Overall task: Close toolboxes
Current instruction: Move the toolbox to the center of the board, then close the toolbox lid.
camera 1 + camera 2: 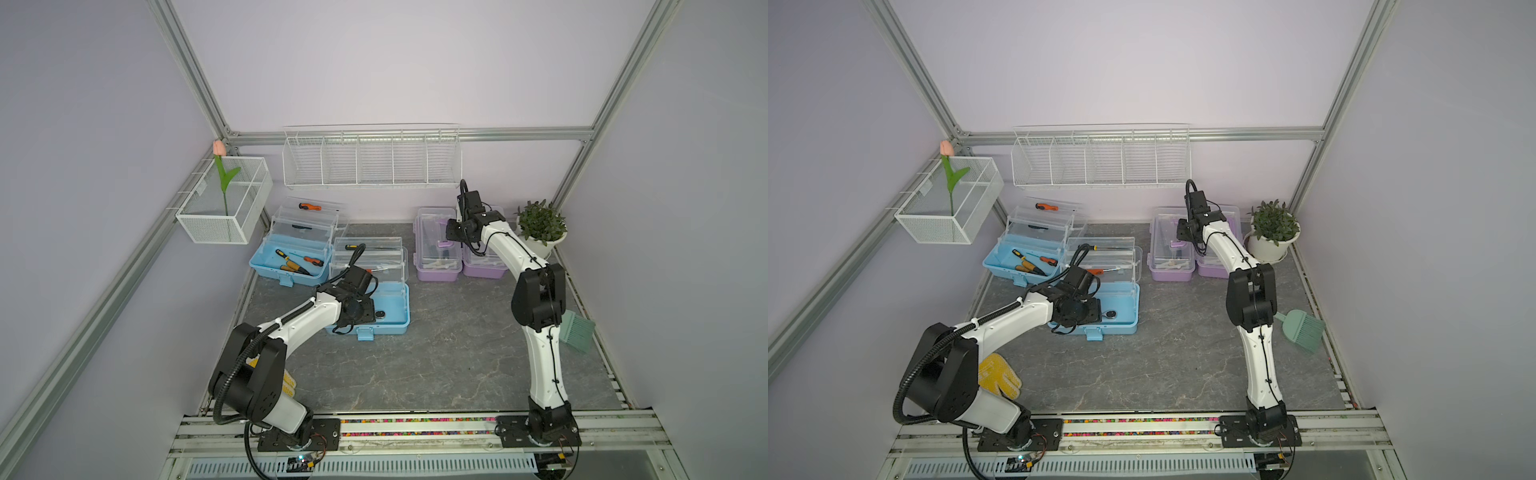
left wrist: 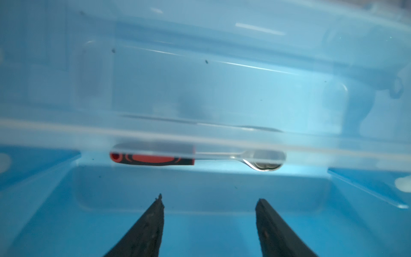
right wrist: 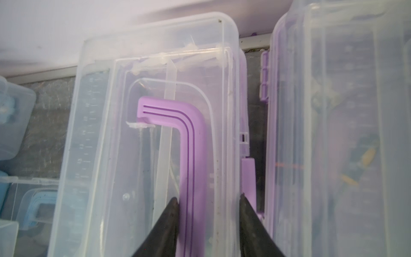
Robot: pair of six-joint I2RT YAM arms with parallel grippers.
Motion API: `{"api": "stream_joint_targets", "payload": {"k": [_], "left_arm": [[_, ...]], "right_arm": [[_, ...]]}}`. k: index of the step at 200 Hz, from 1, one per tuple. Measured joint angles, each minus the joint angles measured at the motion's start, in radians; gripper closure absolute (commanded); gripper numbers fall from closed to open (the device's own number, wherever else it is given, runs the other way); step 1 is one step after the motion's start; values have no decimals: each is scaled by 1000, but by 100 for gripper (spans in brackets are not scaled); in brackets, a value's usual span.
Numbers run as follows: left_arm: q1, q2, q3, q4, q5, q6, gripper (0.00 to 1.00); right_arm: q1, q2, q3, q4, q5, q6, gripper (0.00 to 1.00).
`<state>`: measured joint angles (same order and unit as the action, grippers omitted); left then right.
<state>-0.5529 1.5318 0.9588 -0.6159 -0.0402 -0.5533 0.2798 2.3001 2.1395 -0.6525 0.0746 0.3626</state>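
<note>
Two light blue toolboxes stand open at the left. The near one has its clear lid and tray raised behind it, and so does the far one. My left gripper is down inside the near blue box, open and empty, facing a red-handled ratchet on the floor of the box. Two purple toolboxes sit side by side at the back right, lids down. My right gripper is on the left purple box, one finger against its folded purple handle, the other at the lid's right edge by the latch.
Screwdrivers lie in the far blue box. A wire basket with a tulip hangs at the left, and a wire rack on the back wall. A potted plant, a green brush and a yellow glove lie at the table's edges.
</note>
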Motion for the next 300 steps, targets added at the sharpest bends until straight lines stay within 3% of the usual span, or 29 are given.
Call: {"api": "stream_joint_targets", "payload": {"k": [47, 55, 66, 75, 110, 160, 201, 260, 300], "left_arm": [[-53, 0, 0, 42, 23, -35, 33], [-63, 0, 0, 47, 23, -39, 33], [-78, 1, 0, 55, 22, -43, 33], [-89, 3, 3, 57, 22, -46, 33], [-125, 11, 46, -9, -5, -49, 29], [-211, 58, 134, -32, 19, -48, 30], [-303, 215, 189, 27, 84, -56, 32], [-400, 354, 308, 196, 280, -144, 33], [-421, 426, 485, 307, 341, -190, 30]], "right_arm": [[-50, -5, -11, 8, -41, -18, 81], [-57, -7, -11, 8, -55, -19, 72], [-68, -19, -11, 5, -50, -27, 50], [-84, -36, -14, -18, -51, -37, 38], [-92, -198, -139, -38, -61, -76, 27], [57, -668, -608, 32, -100, -51, 24], [69, -958, -948, -5, -101, 35, 25], [16, -1285, -1221, -140, -106, 105, 32], [87, -1400, -1393, -197, -144, 178, 34]]}}
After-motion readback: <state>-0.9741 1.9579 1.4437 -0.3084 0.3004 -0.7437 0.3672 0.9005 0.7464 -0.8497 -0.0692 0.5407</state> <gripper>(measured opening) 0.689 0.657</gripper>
